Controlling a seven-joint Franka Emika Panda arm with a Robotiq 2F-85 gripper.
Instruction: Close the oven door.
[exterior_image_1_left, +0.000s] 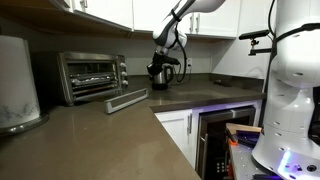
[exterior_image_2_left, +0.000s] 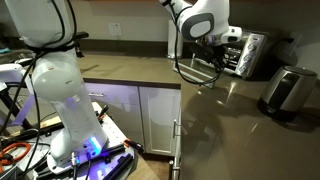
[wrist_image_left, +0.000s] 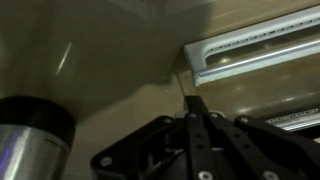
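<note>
The toaster oven (exterior_image_1_left: 92, 75) sits at the back of the smooth grey-brown counter (exterior_image_1_left: 100, 140), a small boxy thing in brushed stainless steel with a dark cavity showing. The oven door (exterior_image_1_left: 126, 100) is dropped fully open, lying almost flat out in front of the box, a wide rectangular flap with a silver frame. In the wrist view its long pale bar handle (wrist_image_left: 262, 48) runs slantwise across the top right, shiny and straight, with the dull counter beneath it.

The gripper (exterior_image_1_left: 163, 70) hangs above the counter off to the side of the flap, apart from it, on a glossy white arm. From the wrist camera its black, angular fingers (wrist_image_left: 190, 118) come together in a narrow point with nothing between them, so it looks closed and empty, its tip near the handle's end but not touching.

A rounded, brushed-metal cylinder (wrist_image_left: 35, 130) fills the lower left of the wrist view. In an exterior view a curved stainless appliance (exterior_image_2_left: 288, 90) stands on the counter near the oven. White flat-fronted cabinets (exterior_image_2_left: 150, 115) run below the counter
</note>
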